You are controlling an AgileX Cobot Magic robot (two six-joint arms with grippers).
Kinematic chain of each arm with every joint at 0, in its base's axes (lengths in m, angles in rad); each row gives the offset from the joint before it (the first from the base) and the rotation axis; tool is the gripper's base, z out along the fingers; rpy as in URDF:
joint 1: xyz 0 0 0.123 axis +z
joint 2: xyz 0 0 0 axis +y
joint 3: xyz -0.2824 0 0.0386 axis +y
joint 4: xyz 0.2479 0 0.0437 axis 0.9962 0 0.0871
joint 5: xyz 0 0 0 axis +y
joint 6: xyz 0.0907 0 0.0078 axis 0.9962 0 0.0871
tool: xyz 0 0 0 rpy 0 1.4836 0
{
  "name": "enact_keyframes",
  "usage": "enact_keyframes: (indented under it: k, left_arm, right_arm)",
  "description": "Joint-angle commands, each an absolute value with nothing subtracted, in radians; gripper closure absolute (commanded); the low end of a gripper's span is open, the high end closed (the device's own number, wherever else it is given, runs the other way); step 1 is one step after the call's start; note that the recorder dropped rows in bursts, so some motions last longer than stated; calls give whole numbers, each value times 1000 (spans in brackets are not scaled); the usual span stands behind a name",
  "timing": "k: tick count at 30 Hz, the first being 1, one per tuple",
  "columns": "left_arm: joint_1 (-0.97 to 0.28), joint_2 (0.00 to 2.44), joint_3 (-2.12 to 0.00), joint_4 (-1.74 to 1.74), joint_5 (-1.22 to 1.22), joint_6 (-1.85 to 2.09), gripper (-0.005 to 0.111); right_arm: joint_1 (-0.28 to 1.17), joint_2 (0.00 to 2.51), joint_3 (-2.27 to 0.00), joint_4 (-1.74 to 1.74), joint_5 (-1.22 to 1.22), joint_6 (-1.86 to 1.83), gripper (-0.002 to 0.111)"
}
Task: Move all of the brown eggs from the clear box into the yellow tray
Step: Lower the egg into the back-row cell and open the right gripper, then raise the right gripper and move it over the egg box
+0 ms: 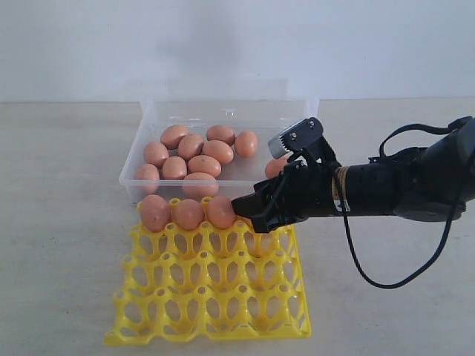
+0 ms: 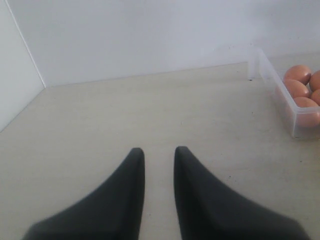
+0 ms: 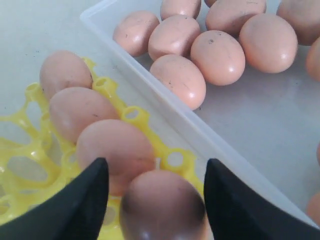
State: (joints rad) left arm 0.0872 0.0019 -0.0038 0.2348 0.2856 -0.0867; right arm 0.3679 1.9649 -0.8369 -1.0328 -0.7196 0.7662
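Observation:
Three brown eggs (image 1: pixel 188 213) sit in the back row of the yellow tray (image 1: pixel 215 297), which lies just in front of the clear box (image 1: pixel 133 159). Several more brown eggs (image 1: pixel 197 152) lie in the box. My right gripper (image 1: pixel 249 215) reaches in from the right over the tray's back row. In the right wrist view, my right gripper (image 3: pixel 156 162) stands open astride a fourth egg (image 3: pixel 162 205) that sits in the tray (image 3: pixel 132 115), with a gap on each side. My left gripper (image 2: pixel 159 150) hangs over bare table, slightly open and holding nothing.
The left wrist view shows the box's end wall (image 2: pixel 280 95) with eggs (image 2: pixel 297 74) far to one side. A black cable (image 1: pixel 371 274) loops down from the right arm. A white wall stands behind the box.

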Motion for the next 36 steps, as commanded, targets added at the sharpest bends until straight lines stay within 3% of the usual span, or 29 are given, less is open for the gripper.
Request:
enact_keyframes:
  k: [1, 14, 18, 22, 29, 36]
  left_arm:
    - [89, 0, 0, 233, 286, -89, 85]
    - [89, 0, 0, 233, 286, -89, 85]
    - [89, 0, 0, 233, 286, -89, 85]
    - [89, 0, 0, 233, 286, -89, 85]
    - [89, 0, 0, 233, 286, -89, 85]
    - [89, 0, 0, 233, 284, -89, 85]
  right_arm:
    - [370, 1965, -841, -1026, -728, 760, 53]
    - [370, 1809, -866, -935, -725, 678, 53]
    - [370, 1722, -1001, -1000, -395, 788, 63]
    - [370, 1738, -1183, -1372, -30, 1149, 69]
    - [368, 1863, -1386, -1479, -169, 1363, 69]
    - [372, 1906, -1396, -1473, 167, 1179, 76]
